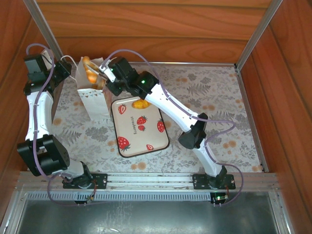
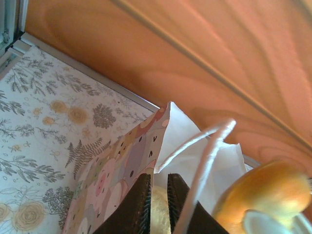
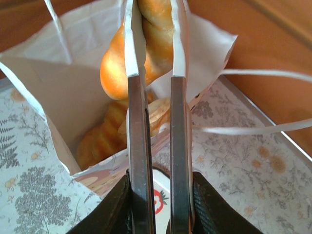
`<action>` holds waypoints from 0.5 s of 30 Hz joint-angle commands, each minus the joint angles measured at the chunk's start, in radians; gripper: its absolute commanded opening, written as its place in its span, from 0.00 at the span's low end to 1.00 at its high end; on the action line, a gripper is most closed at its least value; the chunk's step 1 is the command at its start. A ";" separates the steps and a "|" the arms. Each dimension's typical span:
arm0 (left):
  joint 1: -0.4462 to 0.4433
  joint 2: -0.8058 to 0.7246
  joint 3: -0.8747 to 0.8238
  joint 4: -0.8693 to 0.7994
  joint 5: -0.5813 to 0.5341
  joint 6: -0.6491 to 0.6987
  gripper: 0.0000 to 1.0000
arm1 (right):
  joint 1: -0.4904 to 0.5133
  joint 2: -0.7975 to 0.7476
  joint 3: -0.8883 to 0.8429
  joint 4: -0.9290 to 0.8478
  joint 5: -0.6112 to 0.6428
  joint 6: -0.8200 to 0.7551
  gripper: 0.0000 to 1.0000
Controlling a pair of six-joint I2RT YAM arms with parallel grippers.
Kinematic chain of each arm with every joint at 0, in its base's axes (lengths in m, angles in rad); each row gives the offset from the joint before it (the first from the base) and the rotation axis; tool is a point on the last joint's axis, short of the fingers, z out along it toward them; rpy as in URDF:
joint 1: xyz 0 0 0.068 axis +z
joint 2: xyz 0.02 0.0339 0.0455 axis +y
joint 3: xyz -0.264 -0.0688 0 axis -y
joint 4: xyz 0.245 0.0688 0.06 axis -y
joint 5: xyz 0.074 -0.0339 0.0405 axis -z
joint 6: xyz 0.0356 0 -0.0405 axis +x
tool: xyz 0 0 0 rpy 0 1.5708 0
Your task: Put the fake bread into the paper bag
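The white paper bag (image 1: 95,100) stands upright at the back left, mouth open. My right gripper (image 1: 101,73) is over that mouth, opening around a long golden roll of fake bread (image 3: 117,58), whose lower end hangs inside the rim. More fake bread (image 3: 102,136) lies at the bottom of the bag. One golden piece (image 1: 140,104) rests on the strawberry tray (image 1: 146,141). My left gripper (image 2: 160,178) is at the bag's left rim, its dark fingers (image 2: 141,204) pinched on one of the bag's cord handles. The long roll (image 2: 265,195) shows beside a cord handle (image 2: 207,146).
Wooden walls close in behind and left of the bag, with a metal post (image 1: 46,29) near the left arm. The bag's other cord handle trails loose to the right of the right gripper. The flowered cloth (image 1: 214,97) lies bare right of the tray.
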State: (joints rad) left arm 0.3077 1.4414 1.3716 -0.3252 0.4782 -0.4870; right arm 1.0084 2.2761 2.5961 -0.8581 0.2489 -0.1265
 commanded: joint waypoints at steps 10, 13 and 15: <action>0.011 -0.006 0.021 0.023 0.006 0.008 0.15 | 0.001 -0.021 -0.001 -0.047 -0.089 0.031 0.42; 0.011 -0.010 0.020 0.022 0.006 0.008 0.15 | 0.000 -0.023 0.002 -0.045 -0.084 0.031 0.48; 0.009 -0.012 0.020 0.022 0.007 0.008 0.15 | -0.002 -0.026 0.005 -0.043 -0.083 0.034 0.52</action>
State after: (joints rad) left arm 0.3077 1.4414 1.3716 -0.3229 0.4770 -0.4866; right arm 1.0080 2.2772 2.5927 -0.9314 0.1738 -0.0998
